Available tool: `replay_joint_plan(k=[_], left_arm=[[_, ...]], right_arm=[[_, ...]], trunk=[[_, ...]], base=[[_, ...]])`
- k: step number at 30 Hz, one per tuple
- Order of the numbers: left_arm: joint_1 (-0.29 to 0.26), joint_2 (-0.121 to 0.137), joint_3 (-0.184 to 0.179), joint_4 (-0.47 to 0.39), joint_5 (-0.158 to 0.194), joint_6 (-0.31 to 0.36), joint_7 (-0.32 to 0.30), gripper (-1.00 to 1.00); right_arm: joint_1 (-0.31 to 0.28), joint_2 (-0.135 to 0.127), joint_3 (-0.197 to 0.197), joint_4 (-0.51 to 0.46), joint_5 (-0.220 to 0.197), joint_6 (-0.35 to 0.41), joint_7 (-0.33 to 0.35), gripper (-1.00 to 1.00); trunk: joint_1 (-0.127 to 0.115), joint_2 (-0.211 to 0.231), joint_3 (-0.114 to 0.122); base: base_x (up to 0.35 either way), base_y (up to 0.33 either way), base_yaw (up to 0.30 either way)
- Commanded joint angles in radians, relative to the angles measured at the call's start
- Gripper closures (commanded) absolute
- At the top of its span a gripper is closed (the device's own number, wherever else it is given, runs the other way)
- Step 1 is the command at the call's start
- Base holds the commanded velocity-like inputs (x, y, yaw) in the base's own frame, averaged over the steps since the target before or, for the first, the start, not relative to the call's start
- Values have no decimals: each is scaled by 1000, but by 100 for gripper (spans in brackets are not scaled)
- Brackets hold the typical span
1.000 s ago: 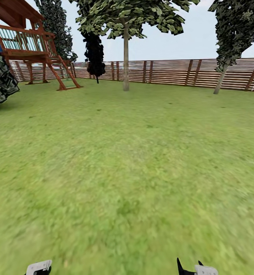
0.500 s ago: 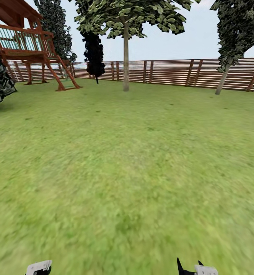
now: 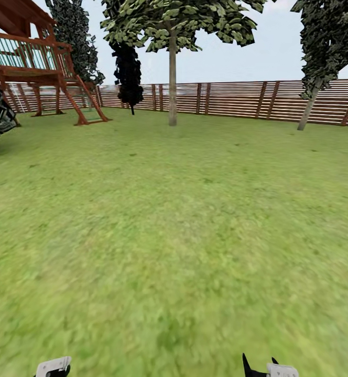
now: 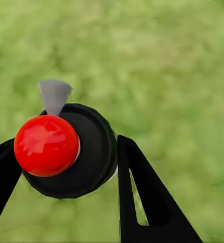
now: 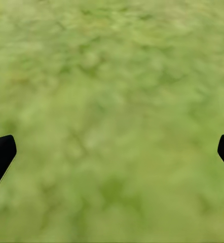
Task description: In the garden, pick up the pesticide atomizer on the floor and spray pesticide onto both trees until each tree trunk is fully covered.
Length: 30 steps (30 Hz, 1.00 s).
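Wide open lawn (image 3: 174,235) ahead, and the left end effector (image 4: 66,167) has the pesticide atomizer (image 4: 66,152) clamped between its two dark fingers (image 4: 142,197). The left wrist view looks straight down on the red cap and black body with a grey nozzle tip, grass beneath. Carried low and tucked in, I'd say, so it rides steady while the base rolls.

The right end effector (image 5: 112,152) is spread wide, fingertips at the frame's lower left and lower right corners, nothing between them but turf. Held spare, most likely.

Up in the head view's upper middle stands a tree (image 3: 172,31), its pale trunk (image 3: 172,84) upright in front of the slatted wooden fence (image 3: 231,99). A second leaning tree (image 3: 326,36) sits at upper right, against the fence. At upper left, a wooden play structure (image 3: 37,57) and a dark conifer (image 3: 128,73).

Room to move? Plenty: clear grass straight up the middle. The fence closes the far edge, so the trunk wants approaching from this side.
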Motion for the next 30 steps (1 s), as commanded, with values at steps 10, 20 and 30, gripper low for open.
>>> replay_joint_plan(k=[10, 20, 30], left_arm=[[-1, 0, 9, 1, -7, -3, -6, 100], [-1, 0, 9, 1, -7, -3, -6, 100], [-1, 0, 9, 1, -7, -3, -6, 100]], right_arm=[[-1, 0, -8, 1, -1, -2, 9, -100], [-1, 0, -8, 1, -1, -2, 9, -100], [-1, 0, -8, 1, -1, -2, 10, -100]], trunk=[[0, 0, -1], [0, 0, -1], [0, 0, -1]], base=[[340, 0, 0], [340, 0, 0], [340, 0, 0]])
